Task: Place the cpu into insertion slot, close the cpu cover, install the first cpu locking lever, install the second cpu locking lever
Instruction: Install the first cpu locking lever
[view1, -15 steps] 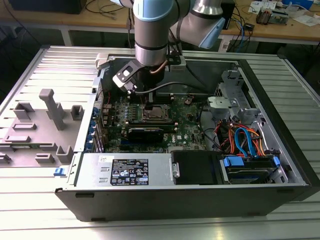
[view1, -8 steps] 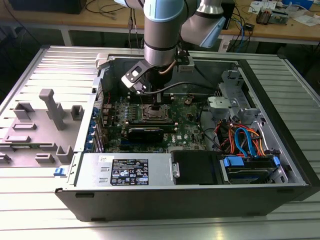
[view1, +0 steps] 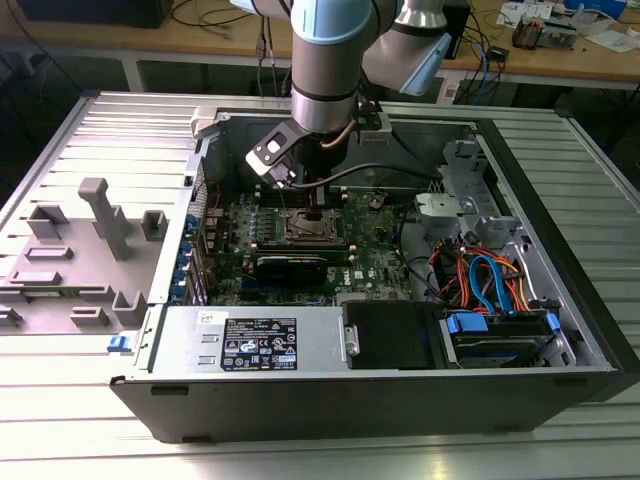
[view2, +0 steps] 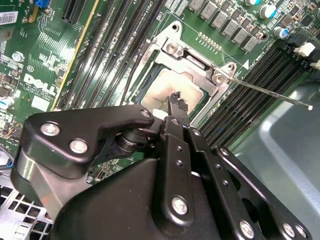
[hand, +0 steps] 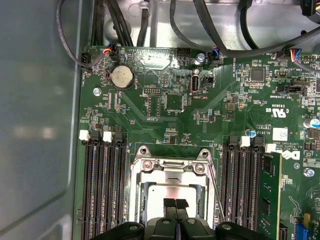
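Gripper (hand: 175, 204) tips together, nothing between them, right over cpu (hand: 172, 191) seated in insertion slot (hand: 146, 200); cpu cover (hand: 172, 169) down. Memory slots (hand: 102, 185) crowd both sides; one lever (view2: 270, 93) sticks out free. White sticker (hand: 280, 134) on board (hand: 165, 100).

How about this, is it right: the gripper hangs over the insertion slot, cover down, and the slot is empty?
Not empty: the first wrist view shows the cpu seated in the insertion slot. The gripper hangs over it, cpu cover down.
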